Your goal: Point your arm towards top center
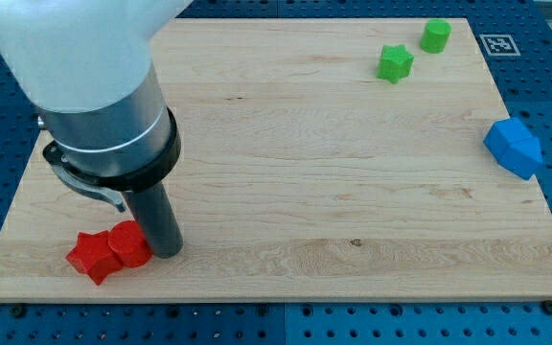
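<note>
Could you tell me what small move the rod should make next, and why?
Probably slide my tip up and rightward, toward the wooden board's top centre. It now sits near the bottom-left corner, right beside the red cylinder block and red star-shaped block; the path there looks free of blocks.

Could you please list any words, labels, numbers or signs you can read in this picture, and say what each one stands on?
No readable words, brands or numbers appear anywhere.
One sign only: a black-and-white square marker, a fiducial pattern without letters, sits at the wooden board's corner at the view's top right.
The blocks and my arm show no markings.
</note>
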Controlling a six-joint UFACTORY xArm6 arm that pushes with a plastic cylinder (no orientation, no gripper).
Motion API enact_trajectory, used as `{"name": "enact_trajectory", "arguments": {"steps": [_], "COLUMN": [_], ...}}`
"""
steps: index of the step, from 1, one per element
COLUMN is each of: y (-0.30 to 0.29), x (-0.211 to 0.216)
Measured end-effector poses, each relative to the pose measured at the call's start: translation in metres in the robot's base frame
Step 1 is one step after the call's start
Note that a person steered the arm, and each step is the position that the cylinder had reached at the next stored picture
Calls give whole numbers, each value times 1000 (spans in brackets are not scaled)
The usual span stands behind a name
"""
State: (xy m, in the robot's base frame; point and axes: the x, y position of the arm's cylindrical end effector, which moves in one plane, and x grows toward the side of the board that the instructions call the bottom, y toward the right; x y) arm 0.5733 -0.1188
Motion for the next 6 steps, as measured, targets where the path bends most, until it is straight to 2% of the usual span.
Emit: {"name": "enact_trajectory", "arguments": {"steps": [1,2,4,6], "y": [17,32,39,65], "x": [-38,-54,-55,-175]}}
